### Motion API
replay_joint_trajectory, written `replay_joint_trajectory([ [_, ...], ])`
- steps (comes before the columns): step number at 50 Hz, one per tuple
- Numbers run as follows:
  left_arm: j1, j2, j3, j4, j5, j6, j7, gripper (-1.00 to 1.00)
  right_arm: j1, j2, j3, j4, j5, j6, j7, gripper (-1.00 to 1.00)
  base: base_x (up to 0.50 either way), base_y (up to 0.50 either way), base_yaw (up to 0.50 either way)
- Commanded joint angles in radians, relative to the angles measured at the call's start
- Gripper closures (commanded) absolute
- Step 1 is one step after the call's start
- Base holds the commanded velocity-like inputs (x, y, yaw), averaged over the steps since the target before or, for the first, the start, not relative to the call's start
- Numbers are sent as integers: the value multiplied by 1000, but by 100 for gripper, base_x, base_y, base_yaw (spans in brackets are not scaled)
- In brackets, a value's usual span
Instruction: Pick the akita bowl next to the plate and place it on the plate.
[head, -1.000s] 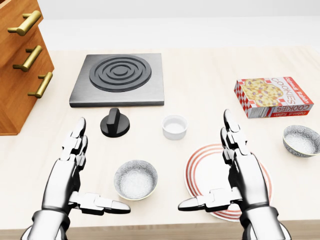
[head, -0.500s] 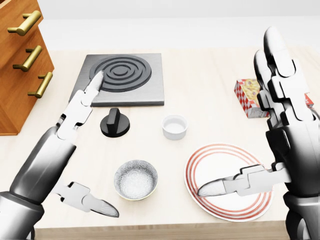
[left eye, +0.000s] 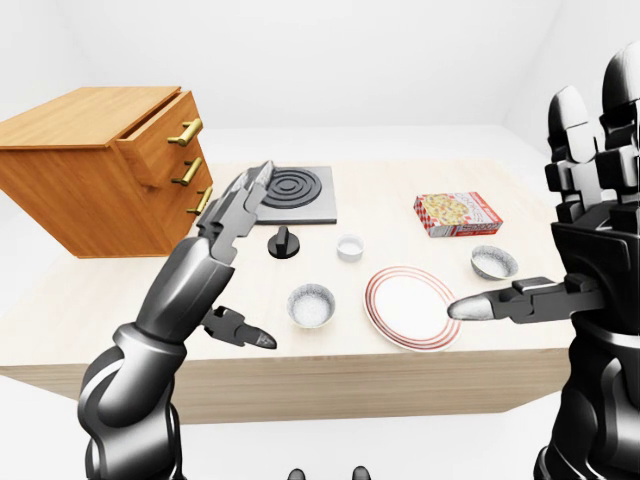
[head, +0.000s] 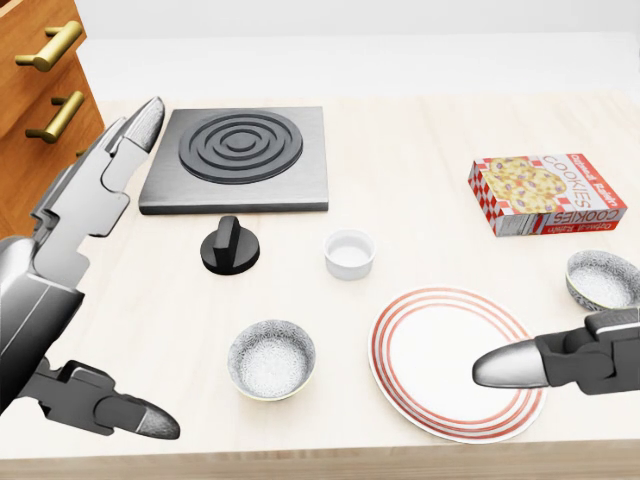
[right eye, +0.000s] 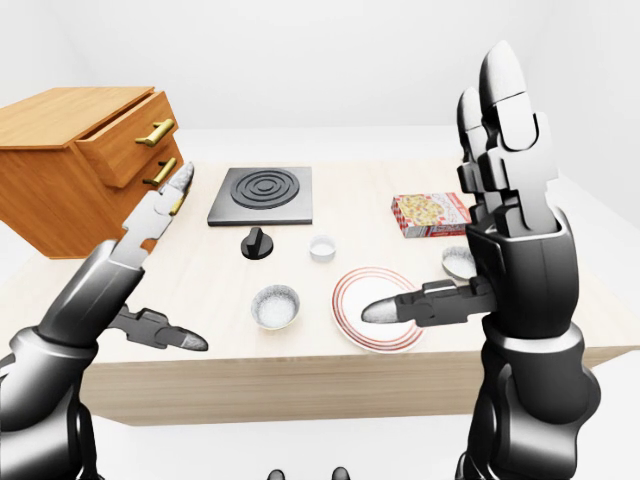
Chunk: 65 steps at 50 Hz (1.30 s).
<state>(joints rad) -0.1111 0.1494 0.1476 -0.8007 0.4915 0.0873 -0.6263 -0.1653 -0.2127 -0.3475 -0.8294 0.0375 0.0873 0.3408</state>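
Rising on a bent arm over the left part of the table (head: 420, 130), the left hand (left eye: 225, 225) slants its fingers (left eye: 252, 188) straight toward 1 o'clock in the left-eye view. Its thumb juts low toward 4 o'clock. The hand is spread wide, gripping and touching nothing.

In the head view, a black knob (head: 230, 245) sits at 6 o'clock of the grey burner plate (head: 240, 150). The akita bowl (head: 271, 358) stands upright on the table at 9 o'clock of the plate (head: 455, 365), just beside it and not on it, its speckled pale inside open to view. A small white cup (head: 349, 253) stands at 11 o'clock of the plate, a cookie box (head: 545, 192) at 1 o'clock and a second bowl (head: 603, 280) at 2 o'clock.

The right hand (right eye: 515, 260) stands upright, fingers pointing to 12 o'clock, thumb (right eye: 400, 308) reaching sideways to 9 o'clock. It too is released and holds nothing. The thumb tip shows across the plate's 3 o'clock side, though I cannot tell how high above.
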Motion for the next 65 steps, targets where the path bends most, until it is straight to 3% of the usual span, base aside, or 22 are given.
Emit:
replay_joint_trajectory([
  [1,-10,14,26,-28,-10,0,-11,-100,-23,-36,-55,-6,38,0,-10,-100,0,0,0],
  [22,-10,15,25,-22,-9,0,-2,-100,-19,-60,-91,23,68,0,-26,-100,0,0,0],
  [32,-18,35,79,-39,-36,0,-7,-100,-17,-69,-105,52,63,0,-39,-100,0,0,0],
  [46,-22,56,114,-64,-64,0,0,-100,-59,-105,-165,127,120,0,-160,-100,0,0,0],
  [65,-25,51,93,-59,-41,0,5,-100,-39,-101,-148,142,113,0,-181,-100,0,0,0],
])
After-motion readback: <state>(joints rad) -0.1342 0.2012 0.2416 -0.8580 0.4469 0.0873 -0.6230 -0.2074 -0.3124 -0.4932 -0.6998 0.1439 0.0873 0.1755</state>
